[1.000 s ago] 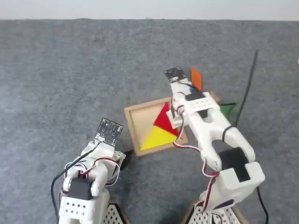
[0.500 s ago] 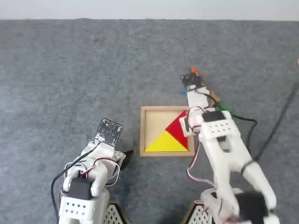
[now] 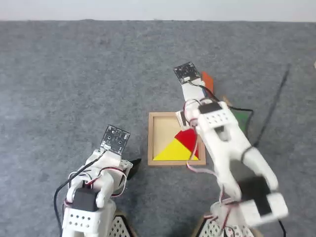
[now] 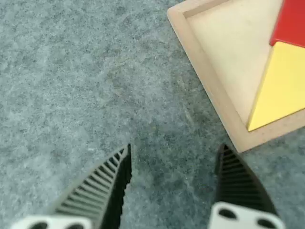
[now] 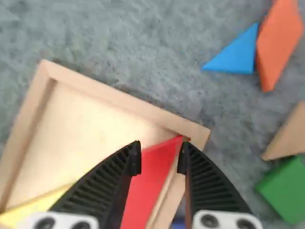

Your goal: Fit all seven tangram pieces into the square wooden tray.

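Note:
The square wooden tray (image 3: 152,140) lies mid-table with a yellow triangle (image 3: 174,150) and a red triangle (image 3: 188,139) inside. My right gripper (image 5: 158,155) hangs over the tray's far right corner. Its fingers (image 5: 135,160) are part open over the red triangle (image 5: 155,179), whose tip reaches the tray rim (image 5: 119,98). Beyond the tray lie a blue triangle (image 5: 236,52), an orange parallelogram (image 5: 279,40), a tan piece (image 5: 288,136) and a green piece (image 5: 286,188). My left gripper (image 4: 174,160) stands open over the carpet, just short of the tray's near left corner (image 4: 238,140).
Grey carpet covers the whole table. The orange parallelogram (image 3: 208,82) and green piece (image 3: 242,118) sit to the right of the tray, partly under the right arm. A black cable runs past them. Open carpet spreads to the left and far side.
The tray turned from skewed to square and slid right about a second ago. The right arm swung right, then back left over the tray. The left arm stayed still.

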